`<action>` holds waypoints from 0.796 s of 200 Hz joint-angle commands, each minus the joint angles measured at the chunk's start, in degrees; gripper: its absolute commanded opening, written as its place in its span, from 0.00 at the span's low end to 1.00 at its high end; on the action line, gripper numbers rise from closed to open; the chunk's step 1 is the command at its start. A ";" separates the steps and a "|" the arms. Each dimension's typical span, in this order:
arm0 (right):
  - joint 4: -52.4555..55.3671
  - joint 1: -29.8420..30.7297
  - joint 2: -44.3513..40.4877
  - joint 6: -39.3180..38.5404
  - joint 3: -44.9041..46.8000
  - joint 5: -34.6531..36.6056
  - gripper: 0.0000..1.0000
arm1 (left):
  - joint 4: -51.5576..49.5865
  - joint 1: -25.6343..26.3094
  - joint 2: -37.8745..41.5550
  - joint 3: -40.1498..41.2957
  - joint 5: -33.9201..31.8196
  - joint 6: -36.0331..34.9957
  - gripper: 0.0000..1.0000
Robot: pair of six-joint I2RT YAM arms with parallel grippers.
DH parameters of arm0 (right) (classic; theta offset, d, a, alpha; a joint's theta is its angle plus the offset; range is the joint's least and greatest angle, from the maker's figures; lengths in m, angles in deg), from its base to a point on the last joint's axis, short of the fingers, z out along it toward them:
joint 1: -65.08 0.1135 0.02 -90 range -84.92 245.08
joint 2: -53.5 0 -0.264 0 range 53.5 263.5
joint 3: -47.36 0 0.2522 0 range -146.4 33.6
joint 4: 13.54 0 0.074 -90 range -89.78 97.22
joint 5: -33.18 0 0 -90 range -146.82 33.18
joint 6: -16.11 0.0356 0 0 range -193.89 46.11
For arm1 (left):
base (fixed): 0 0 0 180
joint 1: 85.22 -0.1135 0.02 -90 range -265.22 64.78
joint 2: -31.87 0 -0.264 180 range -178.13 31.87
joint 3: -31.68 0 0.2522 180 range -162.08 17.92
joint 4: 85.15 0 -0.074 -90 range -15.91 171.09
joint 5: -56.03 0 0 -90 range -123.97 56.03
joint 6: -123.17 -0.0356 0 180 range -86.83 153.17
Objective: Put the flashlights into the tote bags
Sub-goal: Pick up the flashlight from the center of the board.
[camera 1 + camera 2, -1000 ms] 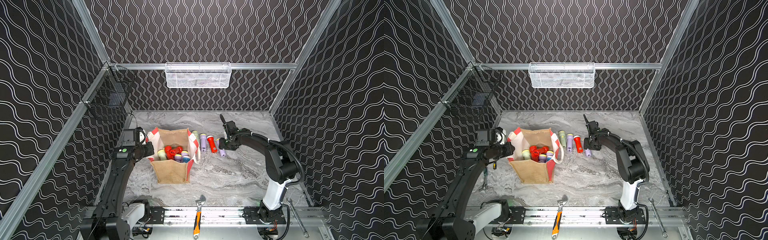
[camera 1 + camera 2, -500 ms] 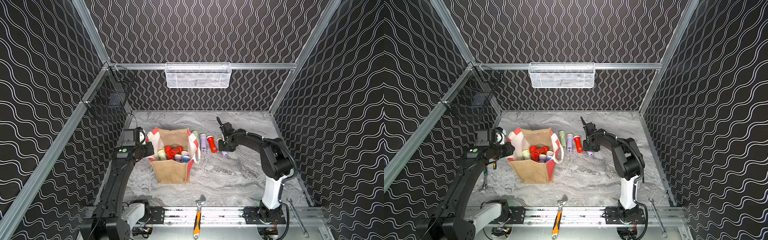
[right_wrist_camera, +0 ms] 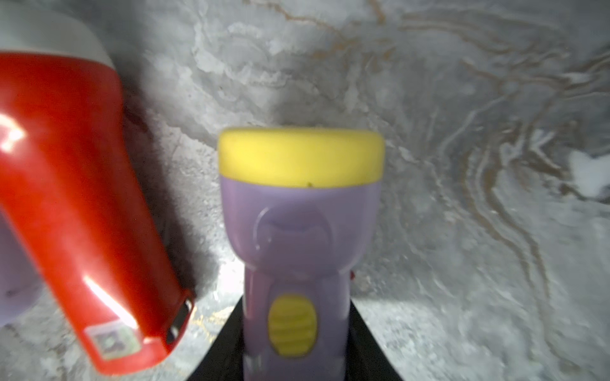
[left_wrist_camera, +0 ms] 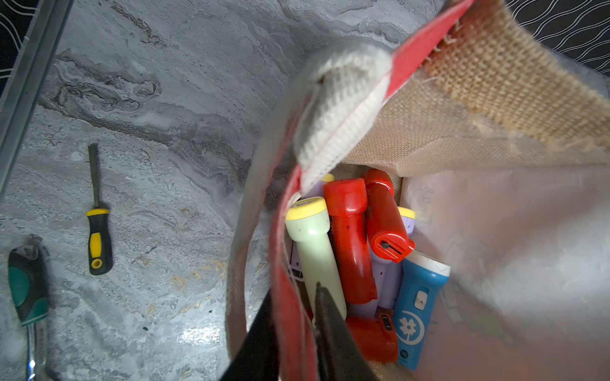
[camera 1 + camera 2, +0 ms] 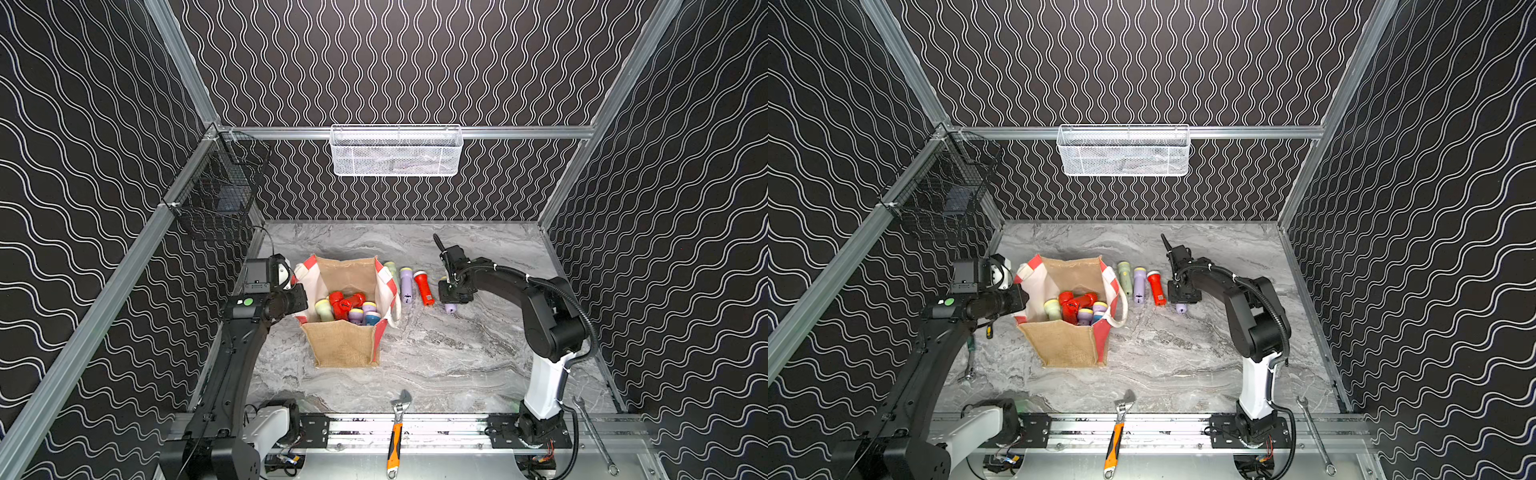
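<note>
Yellow-rimmed lilac flashlight [image 3: 298, 231] is seen flat on the marbled tabletop [image 5: 457, 353], handle clamped between the right gripper [image 3: 296, 310] jaws, red flashlight [image 3: 76, 181] just beside it. A second lilac flashlight [image 5: 406, 284] and a pale green flashlight [image 5: 391, 270] are laid between those and the jute tote bag [image 5: 345, 349], which is stocked with more flashlights [image 5: 347, 309] (red, lilac, green, one blue). The bag's striped side rim is pinched in the closed left gripper [image 4: 292, 297] jaws.

Top of tote bag [image 5: 345, 349] gaped open for entry from above; left gripper [image 4: 293, 290] pinched its left rim. Tight gap: red flashlight [image 3: 76, 171] lay just beside lilac flashlight [image 3: 297, 231] clamped in right gripper [image 3: 296, 306]. Free room: table [image 5: 457, 353] on lilac's other side & in front of bag.
</note>
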 commanded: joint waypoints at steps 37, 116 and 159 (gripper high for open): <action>2.61 0.17 -7.53 0.34 -2.66 -2.19 0.31 | 1.05 -0.04 -0.49 -0.49 0.28 -0.60 0.23; 5.14 5.96 -14.50 0.82 -12.27 -6.14 0.30 | 1.05 -0.02 0.20 -0.40 0.43 -0.60 0.23; 4.44 10.66 -17.01 1.66 -16.90 -7.35 0.30 | 1.13 -0.03 0.48 -0.17 0.65 -0.63 0.23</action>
